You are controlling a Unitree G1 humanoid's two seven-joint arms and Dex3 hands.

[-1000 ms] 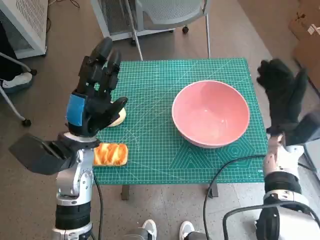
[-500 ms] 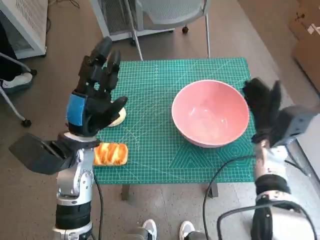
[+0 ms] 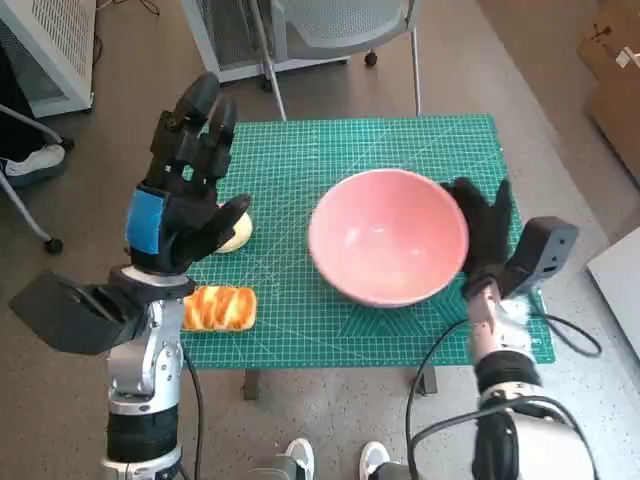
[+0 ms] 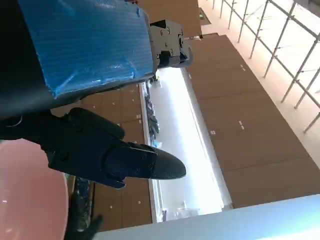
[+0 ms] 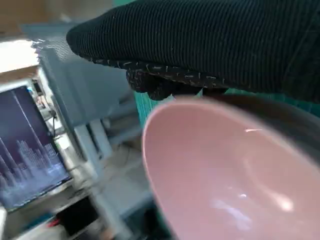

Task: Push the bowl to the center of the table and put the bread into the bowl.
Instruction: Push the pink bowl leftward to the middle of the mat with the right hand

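Observation:
The pink bowl [image 3: 388, 236] sits empty on the green cutting mat [image 3: 300, 160], a little right of the mat's middle. My gloved right hand [image 3: 482, 228] presses flat against the bowl's right rim, fingers spread and holding nothing; the right wrist view shows the glove [image 5: 210, 45] over the bowl [image 5: 225, 175]. A glazed bread [image 3: 219, 308] lies at the mat's near left edge. My left hand [image 3: 185, 185] hovers raised above the mat's left side, fingers apart and empty, with a pale bun [image 3: 237, 234] partly hidden beneath it. A strip of the bowl [image 4: 30, 195] shows in the left wrist view.
A chair's legs [image 3: 340, 50] stand beyond the table's far edge. Cardboard boxes [image 3: 615, 80] sit at the far right. A cable [image 3: 450, 340] loops down from my right arm past the table's near edge.
My right hand swung in from the table's right edge to the bowl's rim and pushed the bowl leftward toward the middle. The left hand barely moved.

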